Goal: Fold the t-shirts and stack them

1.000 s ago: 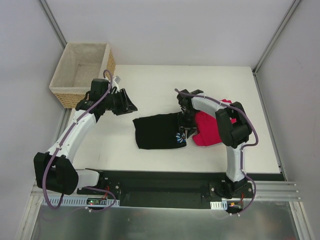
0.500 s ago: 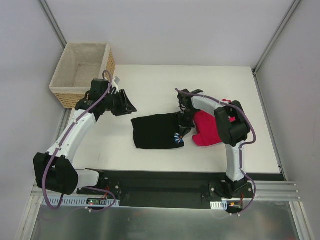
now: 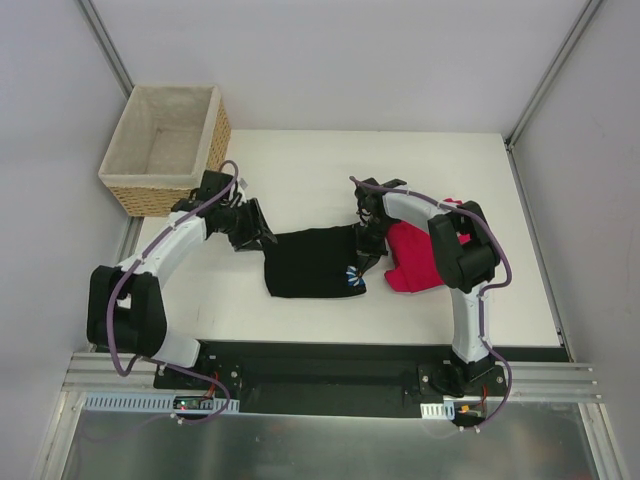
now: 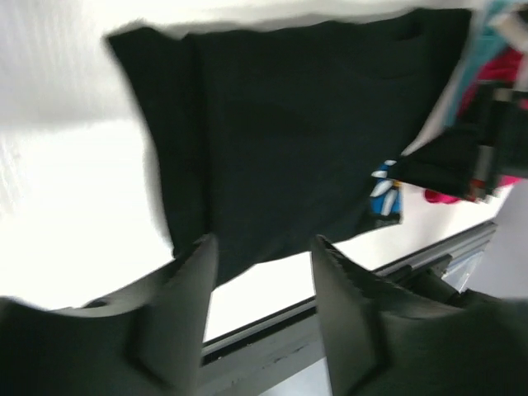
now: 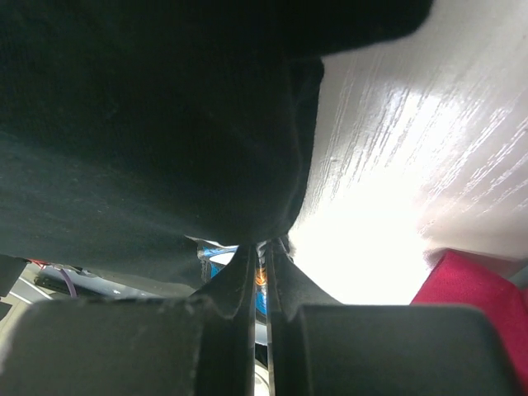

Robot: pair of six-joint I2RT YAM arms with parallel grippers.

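black daisy-print t-shirt (image 3: 310,262) flat on the table (image 3: 300,170), pinkish-red t-shirt (image 3: 415,258) bunched just right of it.
right gripper (image 3: 366,248) fingers pressed together, pinching the black shirt's right edge; left gripper (image 3: 262,233) fingers apart, empty, at its left edge.

A robot lab cell: plain panel walls (image 3: 350,60) around a white table (image 3: 300,160) with aluminium rails (image 3: 545,378).
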